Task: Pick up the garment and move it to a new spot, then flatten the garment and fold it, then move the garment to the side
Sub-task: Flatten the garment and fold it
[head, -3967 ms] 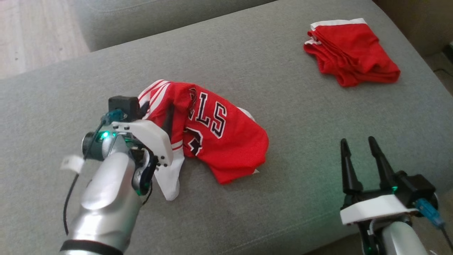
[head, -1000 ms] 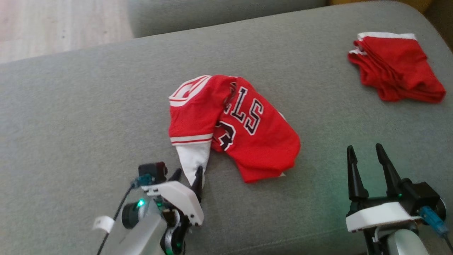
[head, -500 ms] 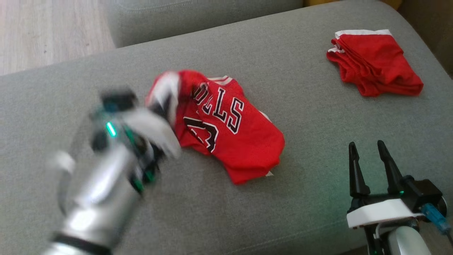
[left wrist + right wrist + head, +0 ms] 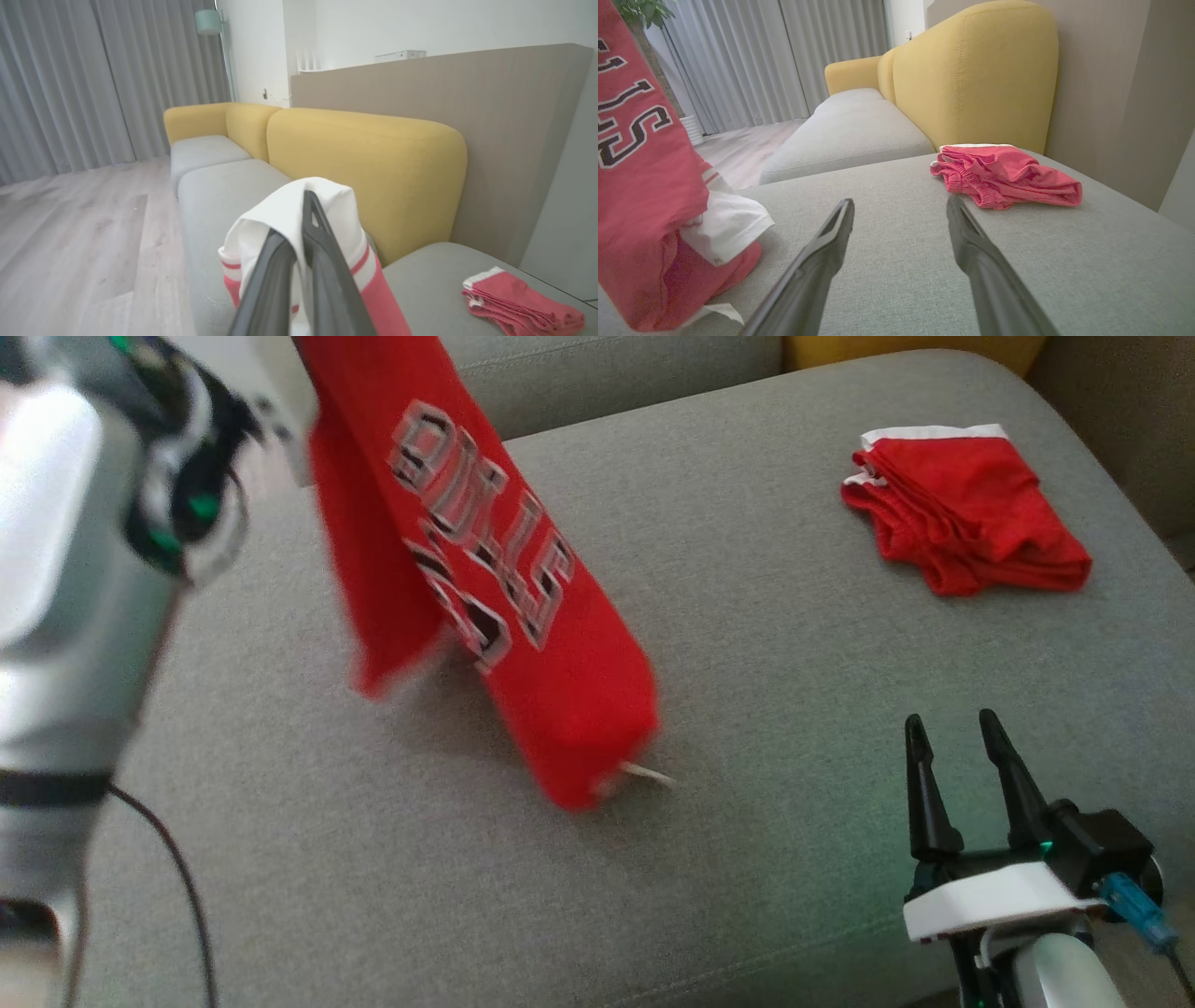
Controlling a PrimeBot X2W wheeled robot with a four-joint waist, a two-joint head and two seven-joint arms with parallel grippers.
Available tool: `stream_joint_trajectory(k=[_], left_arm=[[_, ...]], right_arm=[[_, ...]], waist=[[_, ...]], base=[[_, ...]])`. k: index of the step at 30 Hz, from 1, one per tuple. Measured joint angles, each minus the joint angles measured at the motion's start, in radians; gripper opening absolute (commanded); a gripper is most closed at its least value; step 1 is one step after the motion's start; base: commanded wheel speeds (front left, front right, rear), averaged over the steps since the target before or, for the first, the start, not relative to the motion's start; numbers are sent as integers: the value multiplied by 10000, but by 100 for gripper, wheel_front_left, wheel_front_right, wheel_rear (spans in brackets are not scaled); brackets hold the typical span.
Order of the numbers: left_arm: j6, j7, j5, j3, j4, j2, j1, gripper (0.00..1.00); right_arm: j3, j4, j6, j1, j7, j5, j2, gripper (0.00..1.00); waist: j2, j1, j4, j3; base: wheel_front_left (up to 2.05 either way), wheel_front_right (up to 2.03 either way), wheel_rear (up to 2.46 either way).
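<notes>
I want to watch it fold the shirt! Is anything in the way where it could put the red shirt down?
Nothing visible. The left gripper holds the red shirt up over bare grey cushion; the folded shorts lie far off at the back right corner.

The jersey (image 4: 523, 616) is blurred in the head view, its lettering barely readable and its top cut off by the upper edge. The left arm (image 4: 65, 616) is blurred and cropped at the left. In the right wrist view the lettering is cropped at the left edge
</notes>
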Motion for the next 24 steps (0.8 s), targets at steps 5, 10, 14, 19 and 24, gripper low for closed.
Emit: stream_joint_trajectory(k=[5,10,14,19,24], left_arm=[[25,161,445,50,355,303,-1327,0],[-6,128,955,-69,717,351,-2471,0],[-428,151,991,-738,989,-387,-2646,0],[-957,247,702,-2211,1294,-2243,-1010,0],[-1043,159,174,-3578,1498,-3262,1326,0]], right_arm=[[-2,4,0,2,0,44,-2,100],[-25,6,0,27,0,42,-2,100],[-42,12,0,28,0,42,-2,100],[115,31,0,17,0,174,-2,100],[219,59,0,-17,0,217,-2,100]], waist=[[0,0,-132,-60],[0,0,-162,-182],[0,0,-30,-190],[0,0,56,-103],[0,0,-21,67]], base=[[0,0,0],[0,0,0],[0,0,0],[0,0,0],[0,0,0]])
